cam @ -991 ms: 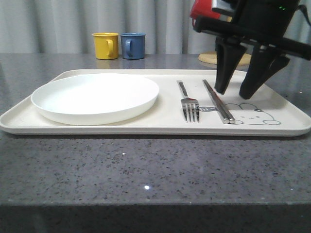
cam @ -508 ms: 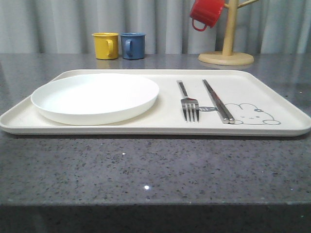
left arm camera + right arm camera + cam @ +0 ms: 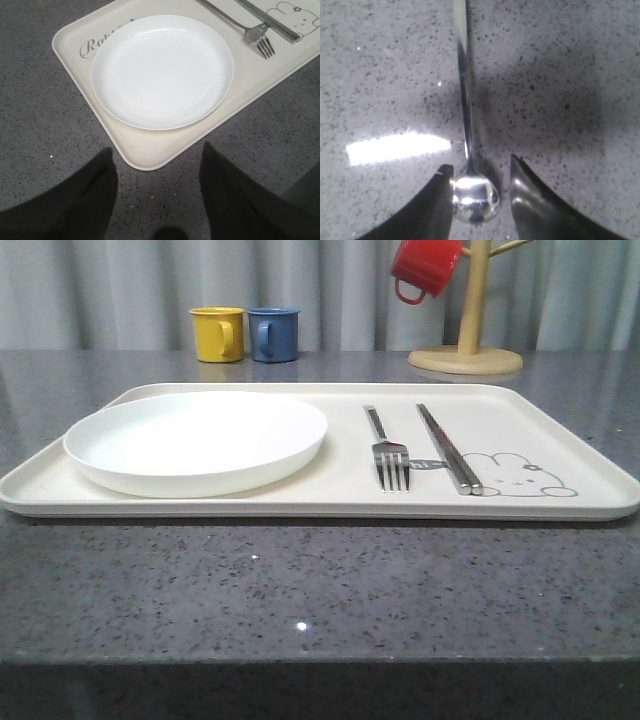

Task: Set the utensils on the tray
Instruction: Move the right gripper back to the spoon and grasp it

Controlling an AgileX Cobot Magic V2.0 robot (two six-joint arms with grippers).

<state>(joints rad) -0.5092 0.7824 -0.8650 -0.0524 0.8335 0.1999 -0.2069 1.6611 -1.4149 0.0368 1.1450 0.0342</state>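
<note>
- Grey speckled tabletop [image 3: 320, 590] carries the tray [image 3: 560, 435], with a plate [image 3: 195, 440] on its left half.
- Fork [image 3: 390, 455] and chopsticks [image 3: 447, 448] lie side by side on the tray, right of the plate.
- Left end effector [image 3: 157, 197] hovers spread wide above the tray's corner, holding nothing.
- Right end effector [image 3: 477, 200] straddles the spoon [image 3: 470, 192] bowl on the tabletop, jaws apart.

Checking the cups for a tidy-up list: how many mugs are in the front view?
3. The yellow mug and blue mug stand side by side behind the tray; the red mug hangs on the wooden stand.
</note>
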